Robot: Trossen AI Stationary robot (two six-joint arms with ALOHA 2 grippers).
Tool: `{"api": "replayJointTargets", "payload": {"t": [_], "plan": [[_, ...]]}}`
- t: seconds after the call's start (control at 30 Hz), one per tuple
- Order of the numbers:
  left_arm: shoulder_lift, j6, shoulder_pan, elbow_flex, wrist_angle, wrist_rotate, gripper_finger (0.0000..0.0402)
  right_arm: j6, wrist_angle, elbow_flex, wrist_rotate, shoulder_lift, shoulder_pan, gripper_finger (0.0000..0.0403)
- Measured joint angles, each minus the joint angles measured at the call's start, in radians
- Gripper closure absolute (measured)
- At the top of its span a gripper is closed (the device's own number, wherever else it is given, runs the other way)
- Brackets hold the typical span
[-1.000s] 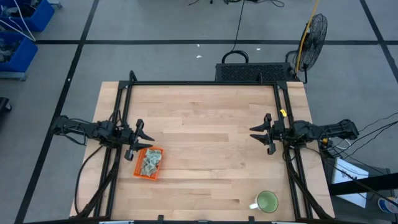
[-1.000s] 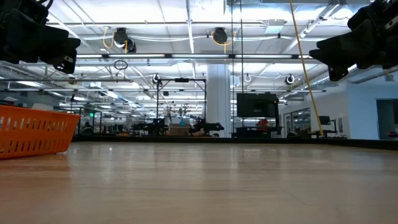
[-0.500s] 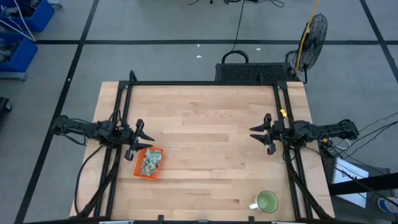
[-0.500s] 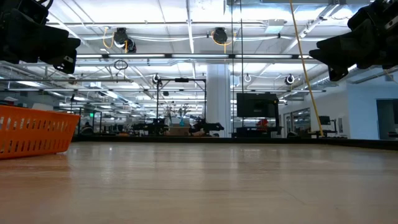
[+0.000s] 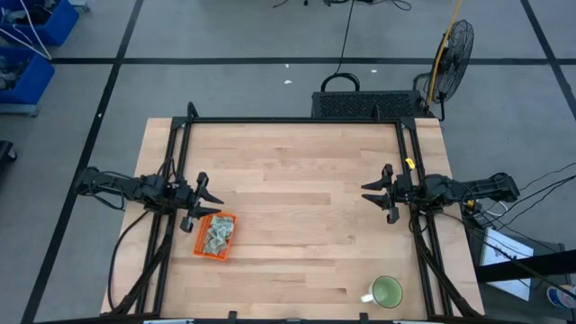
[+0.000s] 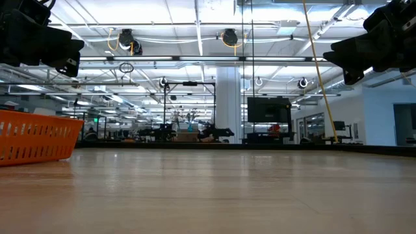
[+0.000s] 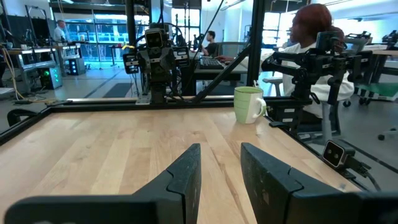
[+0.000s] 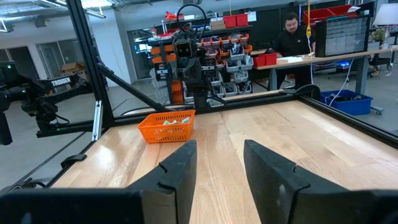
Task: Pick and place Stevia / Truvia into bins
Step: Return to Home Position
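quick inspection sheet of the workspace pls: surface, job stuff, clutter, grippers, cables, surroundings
Surface: wooden table, bare; no loose packets seen on it.
Job's things: orange tray near the left edge, with the stevia packets piled inside.
Clutter: green mug near the front right corner.
Grippers: left gripper open and empty, raised beside the tray; right gripper open and empty at the right edge.
Cables: floor cables right of the table; another cable runs behind it.
Surroundings: fan, blue bins, seated person, person at a desk.
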Motion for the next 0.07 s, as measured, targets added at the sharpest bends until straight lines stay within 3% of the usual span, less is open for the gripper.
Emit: {"api": "replayJointTargets", "payload": {"t": [0.07], "plan": [[0.0,0.0,0.0,0.0,0.0,0.0,0.0282,0.0,0.0,0.0,0.0,0.0,0.0,0.0277]]}}
